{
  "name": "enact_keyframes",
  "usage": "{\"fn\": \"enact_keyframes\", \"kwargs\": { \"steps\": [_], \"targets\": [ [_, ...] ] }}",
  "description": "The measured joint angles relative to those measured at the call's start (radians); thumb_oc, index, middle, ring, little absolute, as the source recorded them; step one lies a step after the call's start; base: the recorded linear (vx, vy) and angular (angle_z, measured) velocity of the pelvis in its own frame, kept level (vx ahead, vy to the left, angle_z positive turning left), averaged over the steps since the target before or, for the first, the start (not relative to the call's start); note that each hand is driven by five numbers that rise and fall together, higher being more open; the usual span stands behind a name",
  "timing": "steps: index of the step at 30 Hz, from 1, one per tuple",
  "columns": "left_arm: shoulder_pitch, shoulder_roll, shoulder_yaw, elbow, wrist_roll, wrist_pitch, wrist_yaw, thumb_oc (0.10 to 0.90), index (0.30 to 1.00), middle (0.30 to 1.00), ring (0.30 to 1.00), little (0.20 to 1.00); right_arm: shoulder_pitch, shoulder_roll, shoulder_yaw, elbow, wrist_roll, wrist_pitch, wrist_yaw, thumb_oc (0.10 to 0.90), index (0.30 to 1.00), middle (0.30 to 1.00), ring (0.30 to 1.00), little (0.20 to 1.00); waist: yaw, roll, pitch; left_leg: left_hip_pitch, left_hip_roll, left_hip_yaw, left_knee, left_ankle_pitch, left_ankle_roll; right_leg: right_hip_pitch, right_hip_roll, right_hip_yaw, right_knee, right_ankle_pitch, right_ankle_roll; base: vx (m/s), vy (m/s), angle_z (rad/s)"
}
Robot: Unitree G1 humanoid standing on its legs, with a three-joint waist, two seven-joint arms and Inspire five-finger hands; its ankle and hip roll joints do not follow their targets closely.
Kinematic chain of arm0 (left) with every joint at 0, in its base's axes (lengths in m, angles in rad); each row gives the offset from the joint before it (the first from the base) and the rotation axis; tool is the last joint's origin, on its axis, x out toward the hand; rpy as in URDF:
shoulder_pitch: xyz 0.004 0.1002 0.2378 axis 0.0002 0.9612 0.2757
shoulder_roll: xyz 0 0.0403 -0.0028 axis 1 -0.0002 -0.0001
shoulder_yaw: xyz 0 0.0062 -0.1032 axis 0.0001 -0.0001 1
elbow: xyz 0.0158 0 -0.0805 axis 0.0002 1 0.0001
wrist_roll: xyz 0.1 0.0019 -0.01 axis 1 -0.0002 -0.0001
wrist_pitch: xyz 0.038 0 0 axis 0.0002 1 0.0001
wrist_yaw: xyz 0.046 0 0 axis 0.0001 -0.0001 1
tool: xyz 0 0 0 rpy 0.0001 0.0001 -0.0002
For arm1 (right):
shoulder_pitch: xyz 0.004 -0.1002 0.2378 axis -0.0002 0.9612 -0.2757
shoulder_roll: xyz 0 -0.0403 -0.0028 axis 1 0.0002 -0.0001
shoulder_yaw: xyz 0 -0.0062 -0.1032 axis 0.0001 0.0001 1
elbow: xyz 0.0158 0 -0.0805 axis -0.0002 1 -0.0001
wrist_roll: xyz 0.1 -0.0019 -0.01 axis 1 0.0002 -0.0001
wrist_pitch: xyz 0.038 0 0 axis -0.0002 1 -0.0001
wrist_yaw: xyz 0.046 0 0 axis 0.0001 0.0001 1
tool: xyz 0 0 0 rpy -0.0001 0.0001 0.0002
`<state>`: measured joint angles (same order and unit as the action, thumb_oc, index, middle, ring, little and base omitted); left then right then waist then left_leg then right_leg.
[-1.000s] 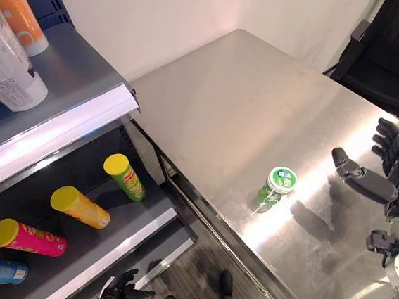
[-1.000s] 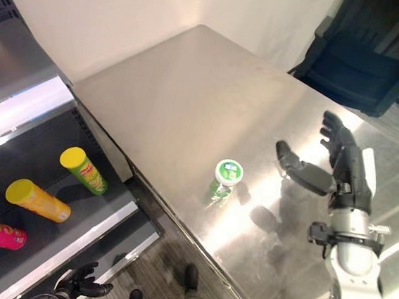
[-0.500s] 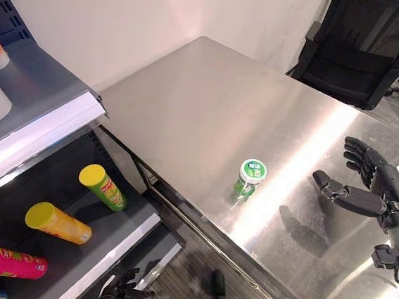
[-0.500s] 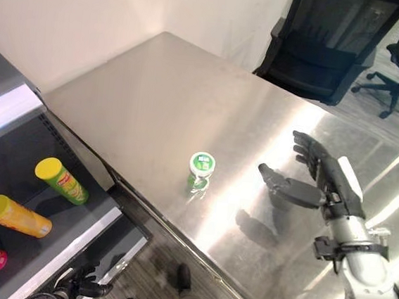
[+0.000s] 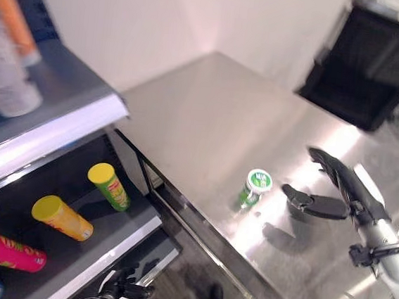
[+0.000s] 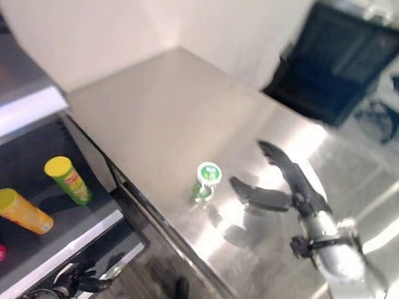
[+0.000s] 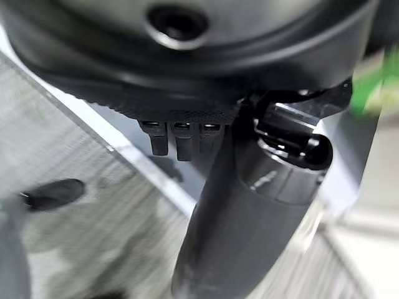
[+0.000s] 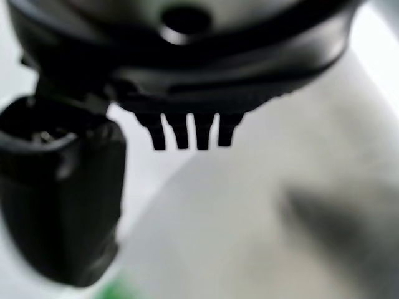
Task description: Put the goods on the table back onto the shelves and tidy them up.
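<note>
Here, right hand point(image 5: 343, 195) spread beside green-lidded jar point(image 5: 254, 186); left hand point(image 5: 123, 292) blurry, grasp indiscernible.

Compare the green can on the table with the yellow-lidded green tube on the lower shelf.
The green can stands upright on the steel table; the green tube stands upright on the lower shelf. The can is short with a white-and-green lid; the tube is long with a yellow lid. Both are green cylinders.

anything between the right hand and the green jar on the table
Nothing but bare steel. In the left eye view the open right hand has its thumb aimed at the green jar, with only table surface between them.
</note>
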<state>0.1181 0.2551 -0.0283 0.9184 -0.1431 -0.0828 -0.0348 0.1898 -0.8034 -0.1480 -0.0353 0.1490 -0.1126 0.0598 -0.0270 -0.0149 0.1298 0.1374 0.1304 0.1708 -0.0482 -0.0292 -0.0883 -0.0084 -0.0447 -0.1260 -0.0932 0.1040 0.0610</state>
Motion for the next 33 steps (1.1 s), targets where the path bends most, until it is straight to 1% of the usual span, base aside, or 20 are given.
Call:
{"fn": "enact_keyframes", "kwargs": {
  "steps": [1, 2, 3, 4, 5, 6, 8, 9, 11, 14, 17, 21, 25, 33],
  "targets": [
    [0.005, 0.004, -0.018, 0.047, -0.002, 0.007, 0.002, 0.800, 0.900, 0.900, 0.900, 0.900, -0.013, 0.011, -0.026, -0.006, -0.012, -0.002, -0.006, 0.800, 0.900, 0.900, 0.900, 0.900, 0.003, 0.014, 0.000, 0.001, 0.016, -0.019, 0.002, 0.008, -0.004, 0.010, 0.024, 0.002, -0.008, 0.010, -0.020, 0.05, -0.040, -0.18],
    [0.032, -0.008, -0.042, 0.055, -0.001, 0.019, -0.003, 0.800, 0.900, 0.900, 0.900, 0.900, -0.024, 0.013, -0.027, -0.010, -0.012, -0.003, -0.017, 0.800, 0.900, 0.900, 0.900, 0.900, 0.005, 0.014, 0.001, -0.005, 0.017, -0.023, 0.029, 0.014, -0.012, 0.015, 0.025, 0.020, 0.000, 0.013, -0.029, 0.05, -0.022, -0.23],
    [0.052, -0.031, -0.048, 0.055, 0.000, 0.019, -0.009, 0.800, 0.900, 0.900, 0.900, 0.900, -0.022, 0.013, -0.035, -0.012, -0.012, -0.005, -0.020, 0.800, 0.900, 0.900, 0.900, 0.900, -0.001, 0.016, 0.001, -0.008, 0.017, -0.053, 0.008, 0.019, -0.020, 0.016, 0.026, 0.023, -0.001, 0.009, -0.036, 0.04, -0.005, -0.18],
    [0.057, -0.051, -0.049, 0.054, 0.004, 0.019, -0.021, 0.800, 0.900, 0.900, 0.900, 0.900, -0.017, 0.012, -0.055, -0.011, -0.012, -0.005, -0.020, 0.800, 0.900, 0.900, 0.900, 0.900, -0.014, 0.038, -0.001, -0.005, 0.022, -0.066, -0.007, 0.016, -0.018, 0.016, 0.034, 0.018, -0.001, 0.000, -0.024, 0.04, 0.008, 0.04],
    [0.055, -0.059, -0.050, 0.052, 0.010, 0.019, -0.022, 0.800, 0.900, 0.900, 0.900, 0.900, -0.007, 0.013, -0.068, -0.011, -0.012, -0.005, -0.021, 0.800, 0.900, 0.900, 0.900, 0.900, -0.018, 0.044, -0.001, 0.000, 0.024, -0.070, -0.023, 0.013, -0.021, 0.015, 0.036, 0.015, -0.001, 0.001, -0.022, 0.03, 0.016, 0.09],
    [0.044, -0.055, -0.046, 0.046, 0.026, 0.019, -0.021, 0.800, 0.900, 0.900, 0.900, 0.900, 0.013, 0.015, -0.074, -0.012, -0.012, -0.005, -0.021, 0.800, 0.900, 0.900, 0.900, 0.900, -0.018, 0.042, 0.001, 0.004, 0.021, -0.069, -0.034, 0.013, -0.022, 0.011, 0.030, 0.016, -0.001, 0.006, -0.013, 0.02, 0.016, 0.03],
    [0.032, -0.038, -0.046, 0.045, 0.027, 0.019, -0.020, 0.800, 0.900, 0.900, 0.900, 0.900, 0.022, 0.043, -0.073, -0.014, -0.013, -0.007, -0.019, 0.800, 0.900, 0.900, 0.900, 0.900, -0.019, 0.026, 0.010, 0.010, 0.007, -0.066, -0.042, 0.013, -0.020, 0.012, 0.013, 0.021, -0.008, 0.013, -0.003, 0.02, 0.021, -0.05],
    [0.029, -0.028, -0.045, 0.045, 0.028, 0.019, -0.019, 0.800, 0.900, 0.900, 0.900, 0.900, 0.034, 0.049, -0.073, -0.024, -0.013, -0.007, -0.017, 0.800, 0.900, 0.900, 0.900, 0.900, -0.022, 0.021, 0.011, 0.011, -0.004, -0.066, -0.043, 0.010, -0.007, 0.012, 0.003, 0.023, -0.008, 0.014, -0.001, 0.02, 0.019, -0.03],
    [0.032, -0.022, -0.045, 0.045, 0.028, 0.019, -0.019, 0.800, 0.900, 0.900, 0.900, 0.900, 0.048, 0.048, -0.073, -0.053, -0.013, -0.007, -0.009, 0.800, 0.900, 0.900, 0.900, 0.900, -0.025, 0.021, 0.011, 0.011, -0.010, -0.066, -0.043, 0.010, -0.002, 0.012, -0.002, 0.022, -0.008, 0.015, 0.000, 0.00, 0.000, 0.00],
    [0.033, -0.011, -0.046, 0.045, 0.029, 0.019, -0.019, 0.800, 0.900, 0.900, 0.900, 0.900, 0.051, 0.048, -0.056, -0.108, -0.007, -0.015, 0.027, 0.800, 0.900, 0.900, 0.900, 0.900, -0.032, 0.019, 0.010, 0.014, -0.011, -0.067, -0.041, 0.017, -0.006, 0.013, -0.003, 0.023, -0.008, 0.017, 0.003, 0.00, 0.002, 0.01],
    [0.030, -0.012, -0.046, 0.045, 0.043, 0.018, -0.020, 0.800, 0.900, 0.900, 0.900, 0.900, 0.049, 0.048, -0.025, -0.139, -0.004, -0.032, 0.061, 0.800, 0.900, 0.900, 0.900, 0.900, -0.033, 0.017, 0.009, 0.018, -0.009, -0.068, -0.041, 0.018, -0.006, 0.013, -0.001, 0.021, -0.008, 0.022, -0.004, 0.00, 0.000, 0.00],
    [0.019, -0.012, -0.048, 0.045, 0.050, 0.018, -0.020, 0.800, 0.900, 0.900, 0.900, 0.900, 0.044, 0.046, 0.062, -0.138, -0.004, -0.032, 0.098, 0.800, 0.900, 0.900, 0.900, 0.900, -0.034, 0.016, 0.008, 0.019, -0.009, -0.068, -0.041, 0.018, -0.006, 0.014, -0.001, 0.021, -0.008, 0.022, -0.004, 0.00, 0.000, 0.00],
    [0.015, -0.013, -0.049, 0.045, 0.067, 0.017, -0.021, 0.800, 0.900, 0.900, 0.900, 0.900, 0.045, 0.030, 0.109, -0.138, -0.004, -0.032, 0.129, 0.800, 0.900, 0.900, 0.900, 0.900, -0.032, 0.016, 0.008, 0.015, -0.009, -0.068, -0.041, 0.019, -0.007, 0.015, -0.002, 0.020, -0.008, 0.017, 0.004, 0.00, 0.000, 0.00],
    [0.021, -0.013, -0.049, 0.055, 0.069, 0.016, -0.021, 0.800, 0.900, 0.900, 0.900, 0.900, 0.045, 0.025, 0.112, -0.138, -0.004, -0.032, 0.151, 0.800, 0.900, 0.900, 0.900, 0.900, -0.026, 0.016, 0.008, 0.015, -0.009, -0.069, -0.041, 0.019, -0.008, 0.019, -0.002, 0.017, -0.008, 0.017, 0.004, 0.00, 0.000, 0.00]
  ]
}}
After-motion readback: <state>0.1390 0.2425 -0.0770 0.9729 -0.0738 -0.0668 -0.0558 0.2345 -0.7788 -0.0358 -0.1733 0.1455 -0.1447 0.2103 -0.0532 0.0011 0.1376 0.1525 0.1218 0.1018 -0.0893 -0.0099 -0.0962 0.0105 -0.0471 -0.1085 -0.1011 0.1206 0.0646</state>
